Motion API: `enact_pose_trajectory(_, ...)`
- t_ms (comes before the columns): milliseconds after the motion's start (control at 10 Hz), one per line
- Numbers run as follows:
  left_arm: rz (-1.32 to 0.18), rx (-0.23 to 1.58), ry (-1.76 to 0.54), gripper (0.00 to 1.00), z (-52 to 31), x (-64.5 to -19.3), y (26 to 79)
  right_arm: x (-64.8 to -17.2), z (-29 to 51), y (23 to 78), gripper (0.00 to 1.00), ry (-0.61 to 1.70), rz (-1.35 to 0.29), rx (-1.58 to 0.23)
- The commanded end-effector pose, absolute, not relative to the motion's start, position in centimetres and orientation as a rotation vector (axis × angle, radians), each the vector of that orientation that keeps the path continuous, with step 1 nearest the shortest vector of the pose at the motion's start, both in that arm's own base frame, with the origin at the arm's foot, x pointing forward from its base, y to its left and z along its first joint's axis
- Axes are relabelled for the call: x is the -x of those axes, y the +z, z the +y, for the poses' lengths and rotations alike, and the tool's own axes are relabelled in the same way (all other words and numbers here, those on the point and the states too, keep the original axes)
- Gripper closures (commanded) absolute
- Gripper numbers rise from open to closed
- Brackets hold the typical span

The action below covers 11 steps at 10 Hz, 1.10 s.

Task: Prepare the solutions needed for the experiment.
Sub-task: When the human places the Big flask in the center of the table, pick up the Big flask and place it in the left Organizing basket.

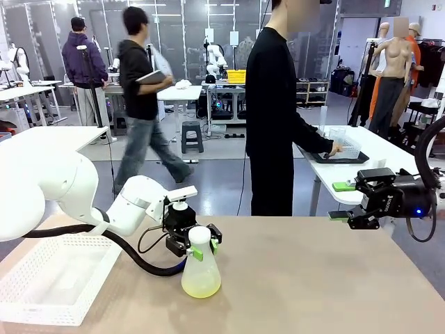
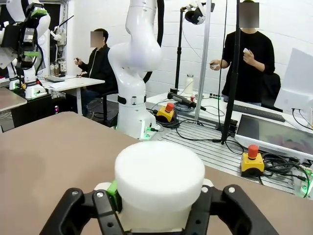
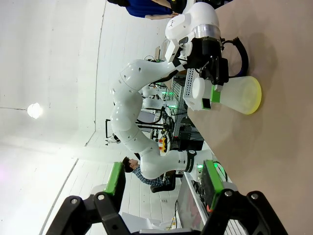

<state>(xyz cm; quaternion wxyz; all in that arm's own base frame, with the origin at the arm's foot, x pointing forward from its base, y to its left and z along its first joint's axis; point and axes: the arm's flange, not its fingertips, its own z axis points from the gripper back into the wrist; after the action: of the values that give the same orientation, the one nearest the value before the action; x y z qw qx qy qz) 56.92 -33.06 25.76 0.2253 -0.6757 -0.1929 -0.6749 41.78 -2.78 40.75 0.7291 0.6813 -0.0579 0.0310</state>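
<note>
Flask [image 1: 201, 275] stands upright on the tabletop [image 1: 313, 278], near its front edge at about 7 o'clock from centre; a shallow layer of pale yellow-green solution [image 1: 201, 286] sits in its base. White cap [image 1: 199, 236] is on the neck. Left end effector [image 1: 194, 245] is pinching the flask neck just under the cap, green pads [image 1: 213, 243] pressed against either side; in the left wrist view the cap [image 2: 159, 181] sits between the black fingers [image 2: 105, 215]. Right end effector [image 1: 341, 202] hangs above the tabletop's far right edge, at 2 o'clock, jaws spread, nothing between them. White basket [image 1: 55, 282] lies at 9 o'clock, left of the flask. A person [image 1: 278, 104] stands beyond the far edge.
</note>
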Motion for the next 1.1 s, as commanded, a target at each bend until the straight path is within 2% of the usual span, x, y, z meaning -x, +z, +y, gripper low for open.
enact_pose_trajectory(0, -0.570, 1.860, -1.826, 0.78, -32.5, -56.9, 25.9, -41.8, -2.7, 40.9, 0.20, 0.072, -0.129, -1.504)
enact_pose_trajectory(200, -0.565, 1.863, -1.819, 0.98, -32.5, -57.2, 25.9, -41.8, -2.7, 40.9, 0.20, 0.072, -0.129, -1.504)
enact_pose_trajectory(300, -0.557, 1.868, -1.812, 1.00, -32.4, -57.2, 25.9, -41.8, -2.7, 40.9, 0.20, 0.072, -0.129, -1.504)
enact_pose_trajectory(500, -0.557, 1.865, -1.806, 1.00, -32.4, -57.3, 26.1, -41.8, -2.7, 40.9, 0.20, 0.072, -0.129, -1.504)
enact_pose_trajectory(600, -0.563, 1.864, -1.801, 0.95, -32.3, -57.4, 26.2, -41.8, -2.7, 40.9, 0.20, 0.072, -0.129, -1.504)
enact_pose_trajectory(1000, -0.607, 1.796, -1.756, 0.96, -31.8, -58.6, 29.1, -41.8, -2.7, 40.9, 0.20, 0.072, -0.129, -1.504)
